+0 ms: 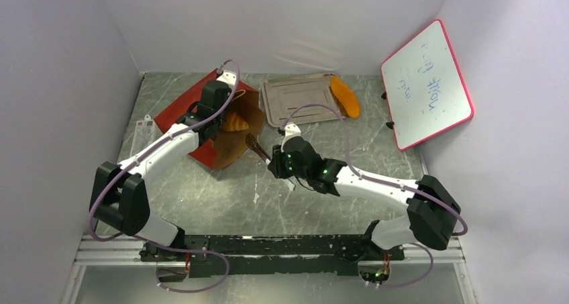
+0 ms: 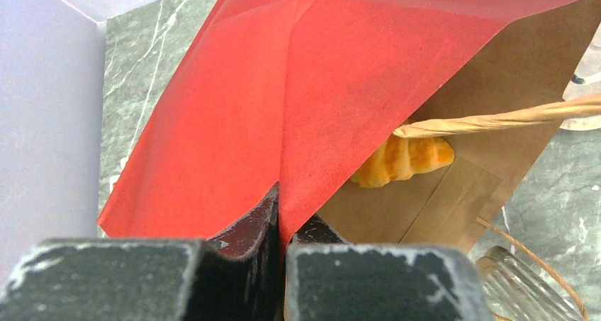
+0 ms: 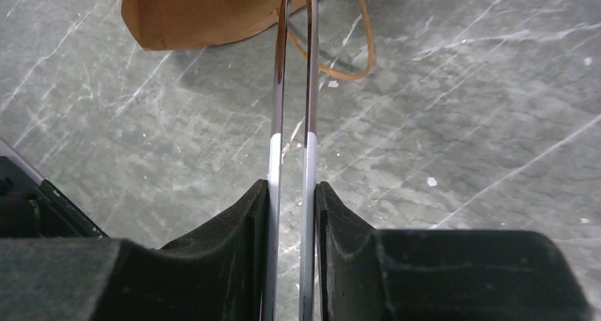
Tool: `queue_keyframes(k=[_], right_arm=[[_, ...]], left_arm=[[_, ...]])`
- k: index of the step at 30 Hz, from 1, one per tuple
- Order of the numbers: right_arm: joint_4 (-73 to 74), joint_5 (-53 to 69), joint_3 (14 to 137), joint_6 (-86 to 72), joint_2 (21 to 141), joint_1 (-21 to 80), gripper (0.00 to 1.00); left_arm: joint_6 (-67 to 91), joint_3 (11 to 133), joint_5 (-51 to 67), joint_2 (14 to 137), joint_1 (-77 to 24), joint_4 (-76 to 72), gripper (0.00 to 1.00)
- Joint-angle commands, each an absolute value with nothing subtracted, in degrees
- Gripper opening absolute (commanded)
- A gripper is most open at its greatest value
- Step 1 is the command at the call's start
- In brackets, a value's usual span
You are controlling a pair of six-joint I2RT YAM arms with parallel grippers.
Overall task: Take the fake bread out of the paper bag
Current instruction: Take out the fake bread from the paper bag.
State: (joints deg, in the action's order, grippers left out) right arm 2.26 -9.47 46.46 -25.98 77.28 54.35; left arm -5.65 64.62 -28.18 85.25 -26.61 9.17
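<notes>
The red paper bag (image 1: 180, 108) lies on its side, its brown mouth facing right. My left gripper (image 1: 213, 103) is shut on the bag's upper edge, with the red paper (image 2: 298, 94) pinched between the jaws (image 2: 280, 218). A golden-brown roll (image 1: 235, 122) sits inside the bag and also shows in the left wrist view (image 2: 402, 159). An orange crescent (image 1: 345, 96) lies at the tray's right edge. My right gripper (image 1: 283, 162) is shut on metal tongs (image 3: 292, 87), whose tips (image 1: 253, 141) reach the bag's mouth. The gripper also shows in the right wrist view (image 3: 292, 190).
A flat silver tray (image 1: 295, 99) lies behind the right gripper. A red-framed whiteboard (image 1: 426, 82) leans on the right wall. A clear plastic piece (image 1: 142, 133) lies left of the bag. The bag's cord handle (image 3: 358, 52) loops onto the table.
</notes>
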Motion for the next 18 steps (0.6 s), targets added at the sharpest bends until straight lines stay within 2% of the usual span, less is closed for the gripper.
queue_keyframes(k=[1,13,18], right_arm=[[-2.92,-7.4,48.14,-33.11,79.5,54.28,0.3],[-14.27,-1.74,42.35,-55.14,82.37,46.58,0.33],[-20.53,4.56,39.22,-62.0,84.4,42.73,0.38]], left_arm=[[-5.98,64.0,-26.69,82.96,-27.63,5.72,0.07],[-4.65,63.92,-27.04,83.1,-28.3,6.11,0.07],[-4.14,64.23,-26.98,83.57,-28.45,5.97,0.07]])
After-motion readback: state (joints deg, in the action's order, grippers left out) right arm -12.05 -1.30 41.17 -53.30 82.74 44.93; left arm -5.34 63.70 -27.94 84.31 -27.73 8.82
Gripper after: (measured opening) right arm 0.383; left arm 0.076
